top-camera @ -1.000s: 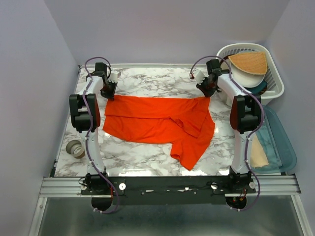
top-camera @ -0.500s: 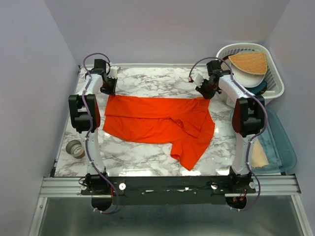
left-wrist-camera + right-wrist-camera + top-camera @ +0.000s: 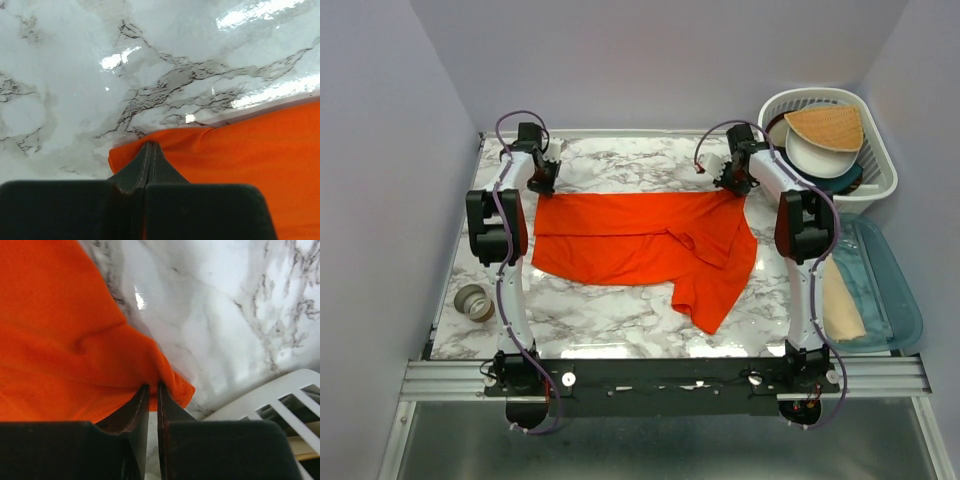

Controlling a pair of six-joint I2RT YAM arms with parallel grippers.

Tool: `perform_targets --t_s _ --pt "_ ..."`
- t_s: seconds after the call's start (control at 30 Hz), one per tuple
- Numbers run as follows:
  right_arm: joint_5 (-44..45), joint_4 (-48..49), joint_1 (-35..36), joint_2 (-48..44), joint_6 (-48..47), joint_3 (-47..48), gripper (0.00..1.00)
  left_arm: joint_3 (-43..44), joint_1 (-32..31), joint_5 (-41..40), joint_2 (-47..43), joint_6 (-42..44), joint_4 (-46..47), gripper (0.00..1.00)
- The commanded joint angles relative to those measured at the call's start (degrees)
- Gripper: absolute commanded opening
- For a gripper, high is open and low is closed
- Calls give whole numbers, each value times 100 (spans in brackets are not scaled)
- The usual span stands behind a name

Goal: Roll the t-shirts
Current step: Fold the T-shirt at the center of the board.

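T-shirt (image 3: 640, 240): far corners pinched by left hand (image 3: 150, 147), right hand (image 3: 150, 387); pinched fabric hidden.

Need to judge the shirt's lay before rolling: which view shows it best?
Top external: the whole shirt shows. The wrist views show only corners pinched by the left gripper and right gripper.
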Motion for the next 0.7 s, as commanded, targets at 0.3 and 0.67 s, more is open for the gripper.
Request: perform_targets --t_s 0.3,0.67 --pt "429 -335 33 1108 -88 1846 17 451 288 -1218 38 -80 353 0" --pt "-440 165 226 -902 747 609 45 480 16 1697 -1174 -449 142 19"
